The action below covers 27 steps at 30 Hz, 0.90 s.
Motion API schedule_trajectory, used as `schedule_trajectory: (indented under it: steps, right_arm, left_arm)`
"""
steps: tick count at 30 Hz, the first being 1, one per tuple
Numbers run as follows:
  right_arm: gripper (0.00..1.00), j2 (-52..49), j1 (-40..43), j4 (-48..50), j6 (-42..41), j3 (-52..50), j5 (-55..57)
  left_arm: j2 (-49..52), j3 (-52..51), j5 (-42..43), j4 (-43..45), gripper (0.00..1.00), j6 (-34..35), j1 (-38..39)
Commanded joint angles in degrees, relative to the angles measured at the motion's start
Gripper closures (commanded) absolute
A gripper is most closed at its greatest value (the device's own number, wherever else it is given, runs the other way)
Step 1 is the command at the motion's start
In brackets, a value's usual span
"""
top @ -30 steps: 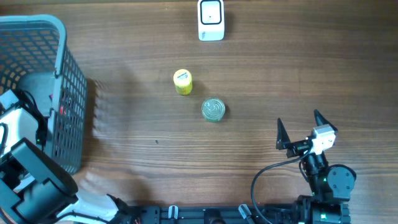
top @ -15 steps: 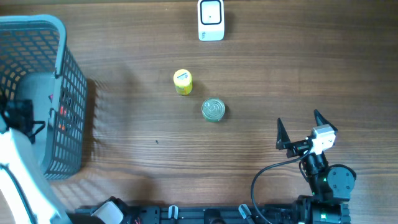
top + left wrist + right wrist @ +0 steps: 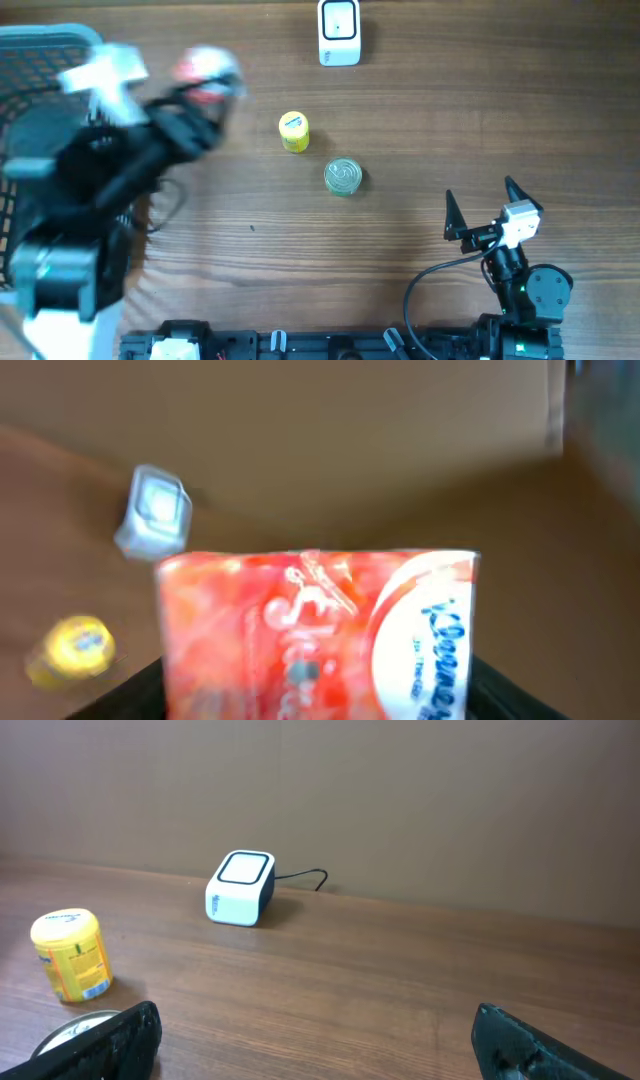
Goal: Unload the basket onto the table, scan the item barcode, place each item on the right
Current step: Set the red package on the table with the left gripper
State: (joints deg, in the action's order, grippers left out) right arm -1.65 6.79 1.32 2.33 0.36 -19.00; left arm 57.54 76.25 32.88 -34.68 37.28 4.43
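Note:
A red and white tissue pack (image 3: 315,635) fills the left wrist view, held between the dark fingers of my left gripper (image 3: 320,705), which is shut on it. From overhead the pack (image 3: 207,74) is a blur above the table's left part, at the end of the moving left arm. No barcode shows on its visible face. The white scanner (image 3: 340,32) stands at the table's far edge, also seen as the scanner (image 3: 152,510) and the scanner (image 3: 240,887). My right gripper (image 3: 482,210) rests open and empty at the near right.
A grey mesh basket (image 3: 40,38) stands at the far left, partly hidden by the left arm. A yellow canister (image 3: 293,131) and a silver tin can (image 3: 343,176) sit mid-table, between the scanner and the near edge.
The left arm has swung up out of the basket and to the right, carrying the tissue pack. The right arm has not moved.

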Motion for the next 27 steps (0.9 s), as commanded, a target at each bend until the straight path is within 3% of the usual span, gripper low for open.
schedule_trajectory:
  steps: [1, 4, 9, 12, 21, 24, 27]
  right_arm:
    - [0.0, 0.3, 0.0, 0.2, -0.9, -0.1, 0.1]
    - [0.0, 0.3, 0.0, 0.2, -0.9, -0.1, 0.1]
    - [0.0, 0.3, 0.0, 0.2, -0.9, -0.1, 0.1]
    - [0.0, 0.3, 0.0, 0.2, -0.9, -0.1, 0.1]
    - [0.0, 0.3, 0.0, 0.2, -0.9, -0.1, 0.1]
    - [0.0, 0.3, 0.0, 0.2, -0.9, -0.1, 0.1]
    - [0.0, 0.3, 0.0, 0.2, -0.9, -0.1, 0.1]
  left_arm:
    - [9.4, -0.1, -6.1, -6.7, 0.32, -19.3, 13.0]
    - [19.8, -0.1, -11.9, -12.9, 0.26, -28.6, 21.5]
    - [36.7, -0.2, -32.9, -18.1, 0.23, -29.6, 28.2]
    - [44.9, -0.2, -40.5, -18.9, 0.25, -29.6, 29.0]
    - [48.1, -0.2, -39.7, -16.0, 0.28, -29.6, 28.9]
    - [48.1, -0.2, -35.1, -18.3, 0.28, -29.6, 29.6]
    - [48.1, -0.2, -34.8, -21.9, 0.23, -34.2, 32.3]
